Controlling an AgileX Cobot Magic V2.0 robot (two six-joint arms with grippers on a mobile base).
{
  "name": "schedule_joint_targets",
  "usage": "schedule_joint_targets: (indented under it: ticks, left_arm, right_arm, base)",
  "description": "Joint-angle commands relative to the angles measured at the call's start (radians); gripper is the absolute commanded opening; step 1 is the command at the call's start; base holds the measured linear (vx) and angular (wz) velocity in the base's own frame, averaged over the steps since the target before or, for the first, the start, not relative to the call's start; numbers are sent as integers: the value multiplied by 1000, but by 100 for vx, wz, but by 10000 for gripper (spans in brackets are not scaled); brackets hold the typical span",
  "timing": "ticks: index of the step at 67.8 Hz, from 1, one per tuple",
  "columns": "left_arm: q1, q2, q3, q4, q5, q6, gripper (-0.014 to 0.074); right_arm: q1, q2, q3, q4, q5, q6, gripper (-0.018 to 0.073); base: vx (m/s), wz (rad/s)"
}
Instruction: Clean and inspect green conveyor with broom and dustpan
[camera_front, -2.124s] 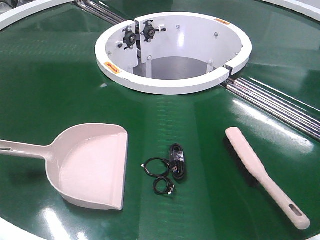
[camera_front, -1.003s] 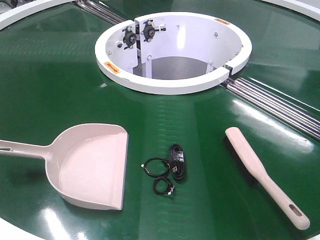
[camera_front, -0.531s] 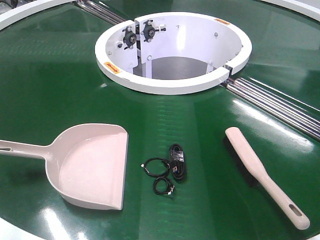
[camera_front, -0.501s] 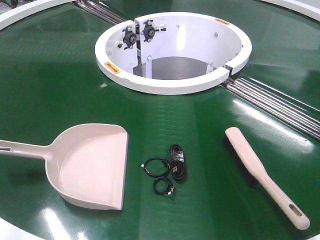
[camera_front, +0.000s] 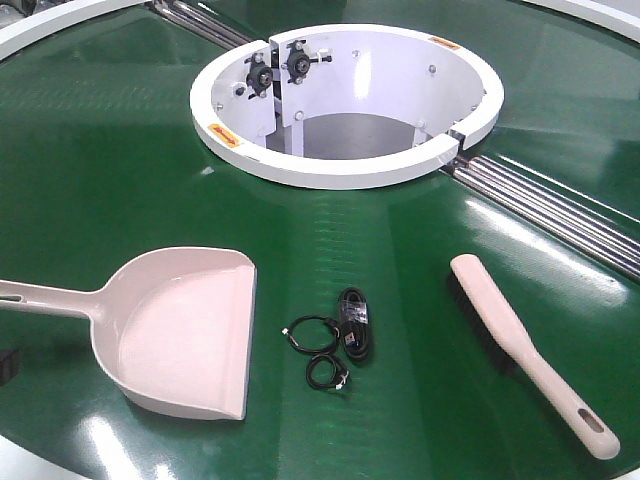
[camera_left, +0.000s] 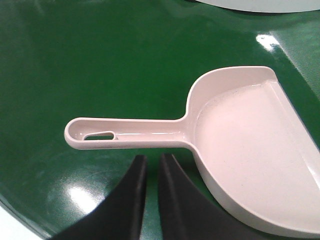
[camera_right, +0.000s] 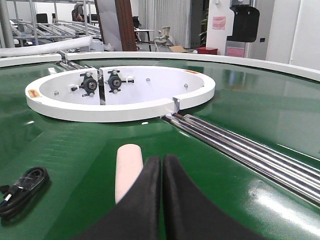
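Observation:
The beige dustpan (camera_front: 185, 335) lies on the green conveyor (camera_front: 100, 170) at the front left, its handle pointing left. The slim beige broom (camera_front: 520, 345) lies at the front right, bristles down. In the left wrist view my left gripper (camera_left: 152, 159) hovers just short of the dustpan's handle (camera_left: 125, 135); its black fingers stand a narrow gap apart with nothing between them. A dark tip of it shows at the left edge (camera_front: 5, 365). My right gripper (camera_right: 162, 160) is shut and empty, short of the broom's rounded end (camera_right: 128, 167).
Black coiled cables (camera_front: 340, 335) lie between dustpan and broom, and the cables (camera_right: 22, 192) also show in the right wrist view. The white ring opening (camera_front: 345, 170) sits behind them. Metal rollers (camera_front: 560, 210) run along the right. The belt's white rim (camera_front: 30, 465) is near the front.
A dark tip of my left gripper has come into the exterior view at the left edge below the dustpan handle. Dustpan, broom and cables have not moved.

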Motion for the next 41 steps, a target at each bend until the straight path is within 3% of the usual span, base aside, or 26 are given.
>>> schedule_joint_targets:
  ticks: [1,10,20,33,41]
  left_arm:
    - [0,-1,-38,0,-70,-5,175]
    - [0,-1,-38,0,-71,-5,393]
    - [0,-1,-38,-1,-78,-5,566]
    - [0,-1,-51,-54,-72,-34,589]
    - [0,38,-203,-53,103,-27,570]
  right_arm:
    - [-6,-18,21,-10,-75,-2,-10]
    - [-6,-18,21,-10,-75,-2,-10]
    - [-6,-18,21,-10,-76,-2,-10]
    - [-6,-18,21,-10,-76,-2,-10]
    - [-6,-18,21,-10,-76,-2,-10]
  base:
    - [0,0]
    - [0,0]
    - [0,0]
    - [0,0]
    - [0,0]
